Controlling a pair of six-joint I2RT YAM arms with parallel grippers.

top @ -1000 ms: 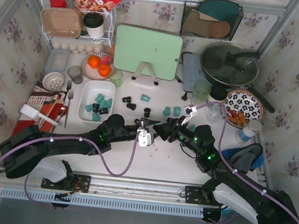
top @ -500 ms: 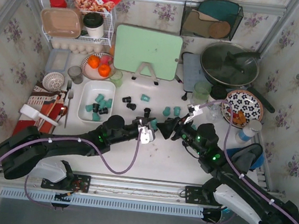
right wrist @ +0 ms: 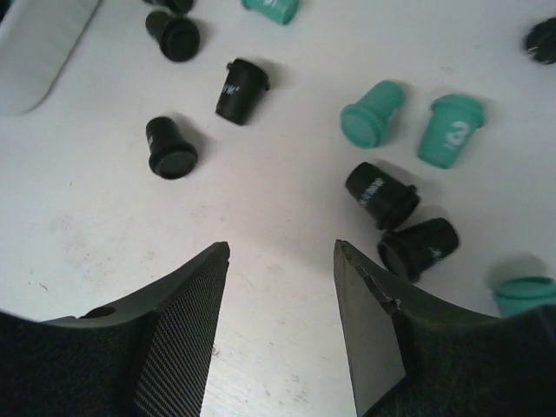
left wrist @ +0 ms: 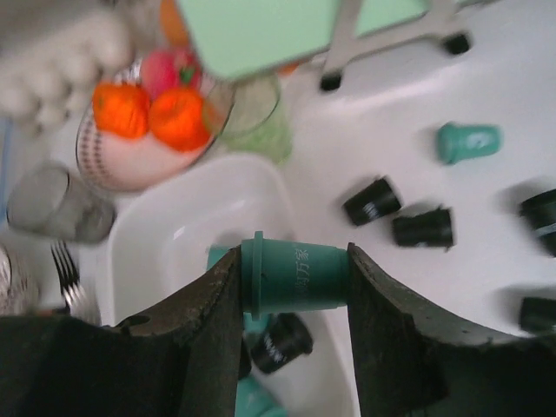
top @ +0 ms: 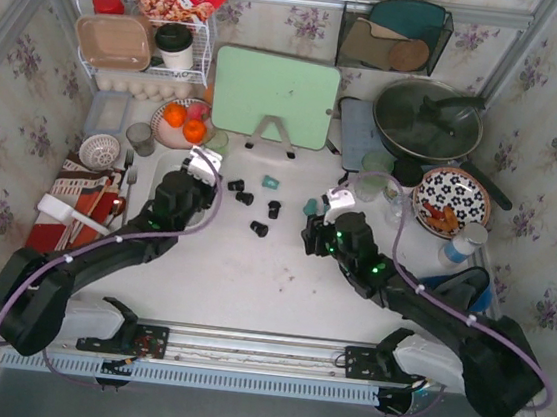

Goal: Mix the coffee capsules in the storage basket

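My left gripper [left wrist: 294,261] is shut on a teal coffee capsule [left wrist: 295,276], held sideways above the far right corner of the white storage basket [left wrist: 174,228]. A black capsule [left wrist: 282,343] and teal ones lie inside the basket. From above, the left gripper [top: 203,165] covers most of the basket [top: 162,167]. My right gripper [right wrist: 282,252] is open and empty just over the bare table. Beside it lie black capsules [right wrist: 172,149] and teal ones [right wrist: 372,113]. In the top view the right gripper [top: 308,234] is right of several loose capsules [top: 259,229].
A fruit plate with oranges [top: 181,122] and a green cup [top: 215,143] stand just behind the basket. A green board on a stand [top: 274,97] and a lidded pan [top: 427,120] lie further back, and a patterned plate [top: 450,201] lies far to the right. Cutlery [top: 127,191] is left of the basket.
The left arm swung from the table's middle, left and back over the basket, carrying the teal capsule. The right gripper opened and came down toward the table.
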